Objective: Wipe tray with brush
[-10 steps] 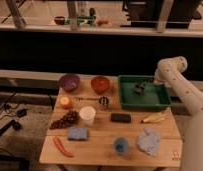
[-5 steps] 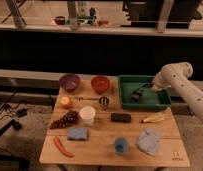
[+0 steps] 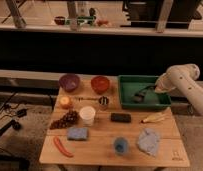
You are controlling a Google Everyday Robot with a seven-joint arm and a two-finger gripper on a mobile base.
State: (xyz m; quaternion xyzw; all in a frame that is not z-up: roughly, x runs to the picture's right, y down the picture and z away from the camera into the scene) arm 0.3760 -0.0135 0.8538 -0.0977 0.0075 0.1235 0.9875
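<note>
Purple bowl (image 3: 69, 82), red bowl (image 3: 100, 84), white cup (image 3: 87, 114), grapes (image 3: 67, 119).

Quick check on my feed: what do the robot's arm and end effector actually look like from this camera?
The arm is off-white, built from thick, rounded tubular segments with a bulbous joint and a smooth shell. No cables show. It narrows to a small off-white end effector, which is over the right part of the green tray.
</note>
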